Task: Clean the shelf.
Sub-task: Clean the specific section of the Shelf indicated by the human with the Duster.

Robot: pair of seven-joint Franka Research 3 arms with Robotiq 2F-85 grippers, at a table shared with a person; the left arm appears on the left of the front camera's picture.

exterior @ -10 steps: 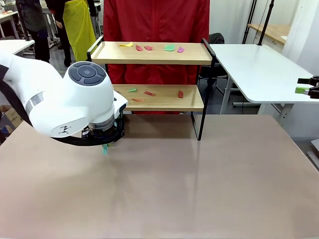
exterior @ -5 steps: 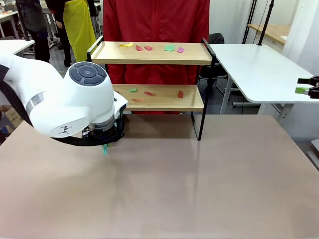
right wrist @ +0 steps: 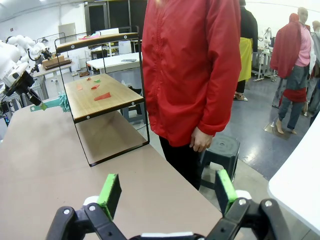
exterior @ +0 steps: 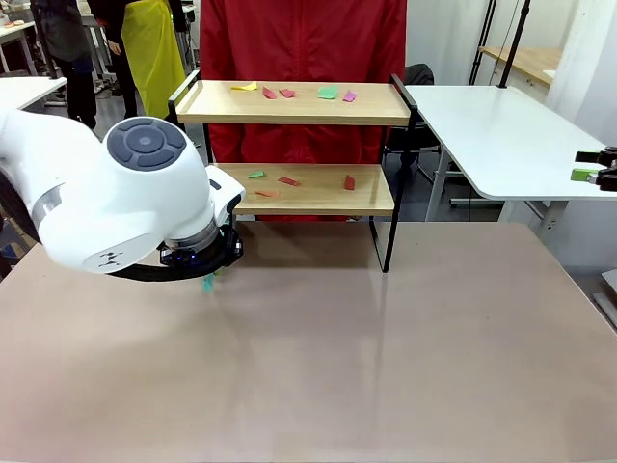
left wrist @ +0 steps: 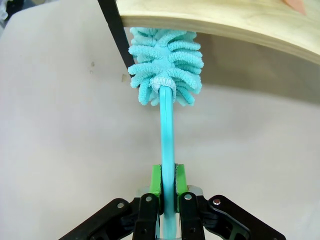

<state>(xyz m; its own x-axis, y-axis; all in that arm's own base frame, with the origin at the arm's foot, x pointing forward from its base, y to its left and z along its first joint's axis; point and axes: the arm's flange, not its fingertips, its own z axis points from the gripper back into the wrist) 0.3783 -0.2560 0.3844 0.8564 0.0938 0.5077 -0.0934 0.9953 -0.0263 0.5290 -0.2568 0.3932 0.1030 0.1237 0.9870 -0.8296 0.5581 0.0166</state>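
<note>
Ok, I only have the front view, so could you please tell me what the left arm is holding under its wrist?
Observer: A teal duster. The left gripper has its fingers shut on the handle.
Operator: Where is the head?
Observer: At the edge of the shelf's lower board, beside a black post; the board hides its tip.
Operator: And the right gripper?
Observer: The right gripper is open and empty.

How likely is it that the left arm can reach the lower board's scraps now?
Probably yes: the left gripper is shut on the duster, whose head is at the lower board's edge; it looks a little low, but nothing blocks the scraps.
</note>
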